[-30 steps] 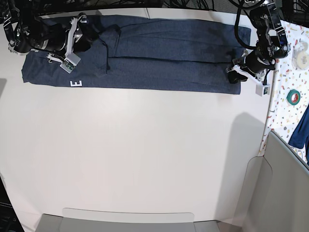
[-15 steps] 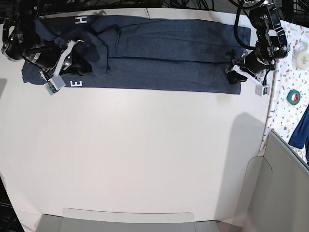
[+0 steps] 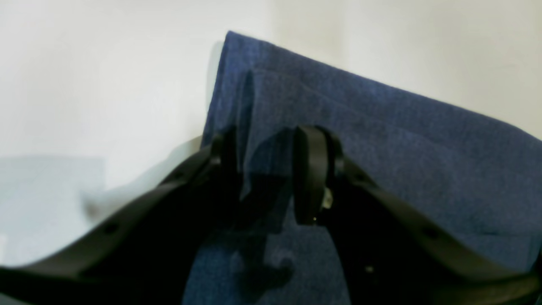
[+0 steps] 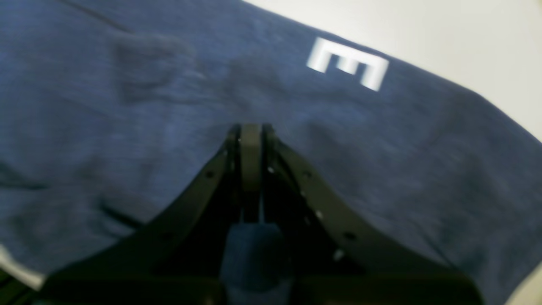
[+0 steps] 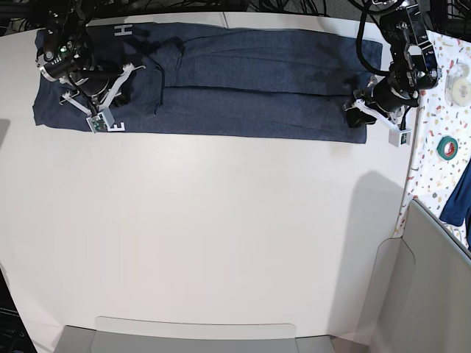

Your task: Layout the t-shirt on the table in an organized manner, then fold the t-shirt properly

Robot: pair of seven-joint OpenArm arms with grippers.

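Note:
The dark navy t-shirt (image 5: 257,81) lies as a long folded band across the far side of the white table (image 5: 221,235), with a white "H" (image 5: 124,30) and "E" (image 5: 115,126) showing at its left end. My right gripper (image 5: 118,94) is over that left end. In the right wrist view it (image 4: 250,131) is shut, tips held above the cloth (image 4: 127,106) just short of the "E" (image 4: 347,63). My left gripper (image 5: 358,112) sits at the shirt's right near corner. Its fingers (image 3: 311,169) stand apart over the cloth's edge (image 3: 381,148).
A speckled side surface (image 5: 441,110) on the right holds a green tape roll (image 5: 447,147), a white roll (image 5: 460,72) and a blue cloth scrap (image 5: 460,195). A grey panel (image 5: 434,279) stands at the lower right, and a grey tray edge (image 5: 195,334) runs along the front.
My right gripper has shut and swung from the shirt's upper left fold down toward the "E" edge, uncovering the "H". The left arm has not moved.

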